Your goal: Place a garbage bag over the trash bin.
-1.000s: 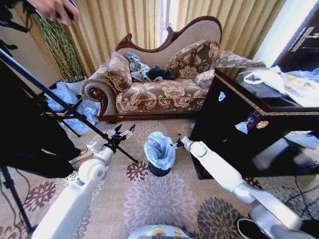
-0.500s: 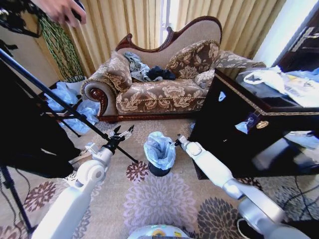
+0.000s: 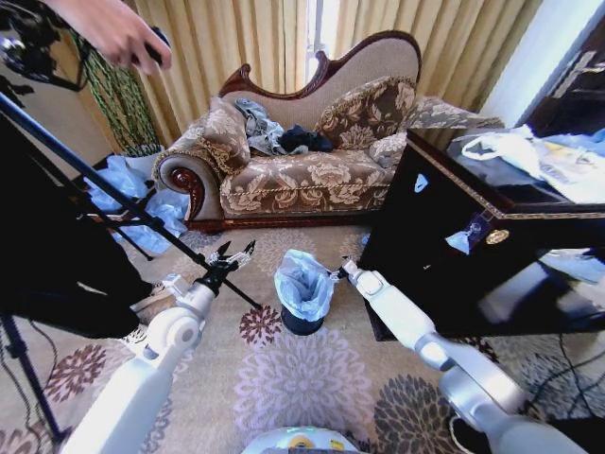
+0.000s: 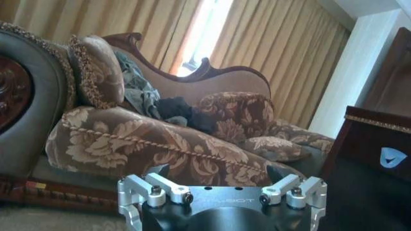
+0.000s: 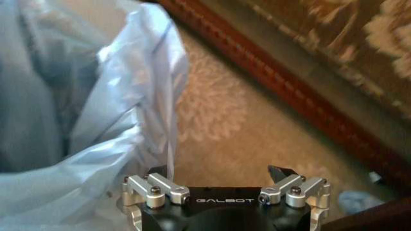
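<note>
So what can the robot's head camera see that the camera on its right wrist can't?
The head view takes in the black trash bin standing on the carpet, both arms, the left gripper open and held apart from the bin, the sofa, and the black cabinet. The right wrist view gives a close look at the open right gripper with bare carpet between its fingers. Both show the garbage bag, pale blue and crinkly, draped over the bin, with the right gripper right beside it.
</note>
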Available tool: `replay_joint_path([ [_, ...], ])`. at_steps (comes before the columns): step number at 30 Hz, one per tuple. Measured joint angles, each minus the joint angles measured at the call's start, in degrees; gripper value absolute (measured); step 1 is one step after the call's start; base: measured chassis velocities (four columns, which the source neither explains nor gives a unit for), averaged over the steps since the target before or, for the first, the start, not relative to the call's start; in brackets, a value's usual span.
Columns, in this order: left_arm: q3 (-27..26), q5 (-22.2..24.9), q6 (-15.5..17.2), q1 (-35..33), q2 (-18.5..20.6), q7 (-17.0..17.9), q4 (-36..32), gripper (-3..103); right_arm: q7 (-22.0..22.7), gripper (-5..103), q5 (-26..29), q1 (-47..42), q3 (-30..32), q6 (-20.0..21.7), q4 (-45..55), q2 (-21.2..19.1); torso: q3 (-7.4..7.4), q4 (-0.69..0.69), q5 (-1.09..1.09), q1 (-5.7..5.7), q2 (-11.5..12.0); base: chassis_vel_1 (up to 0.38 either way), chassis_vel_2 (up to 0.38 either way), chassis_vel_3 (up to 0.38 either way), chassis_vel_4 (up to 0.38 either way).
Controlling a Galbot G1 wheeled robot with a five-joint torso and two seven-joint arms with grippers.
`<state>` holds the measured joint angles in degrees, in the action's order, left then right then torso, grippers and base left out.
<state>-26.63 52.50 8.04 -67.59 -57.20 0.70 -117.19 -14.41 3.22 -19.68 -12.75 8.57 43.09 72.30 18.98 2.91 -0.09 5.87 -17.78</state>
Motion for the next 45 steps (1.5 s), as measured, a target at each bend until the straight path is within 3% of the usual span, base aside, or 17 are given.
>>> replay_joint_path([
  [14, 0.46, -0.8, -0.48, -0.21, -0.63, -0.21, 1.01, 100, -5.59, 99, 4.24, -1.88, 3.9, -1.31, -3.7, 0.74, 0.0, -0.01, 0.0, 0.0, 0.0, 0.0, 0.0, 0.0, 0.0],
  [20, 0.39, -0.26, -0.44, 0.05, -0.43, 0.13, 0.98, 100, -7.72, 99, 9.65, -3.65, 7.71, -0.53, -4.05, 0.19, 0.0, 0.0, 0.0, 0.0, 0.0, 0.0, 0.0, 0.0, 0.0],
  [34, 0.89, 0.82, -0.08, 0.48, -0.16, 0.88, 1.03, 100, -5.96, 100, 19.25, -7.63, 15.11, 0.64, -2.25, -1.6, 0.0, 0.0, 0.0, 0.0, 0.0, 0.0, 0.0, 0.0, 0.0],
  [45, 1.26, 1.83, 0.17, 0.55, -0.23, 1.34, 1.05, 100, -8.13, 100, 24.07, -8.93, 15.5, 2.53, -4.1, -0.55, 0.0, 0.0, 0.0, 0.0, 0.0, 0.0, 0.0, 0.0, 0.0],
])
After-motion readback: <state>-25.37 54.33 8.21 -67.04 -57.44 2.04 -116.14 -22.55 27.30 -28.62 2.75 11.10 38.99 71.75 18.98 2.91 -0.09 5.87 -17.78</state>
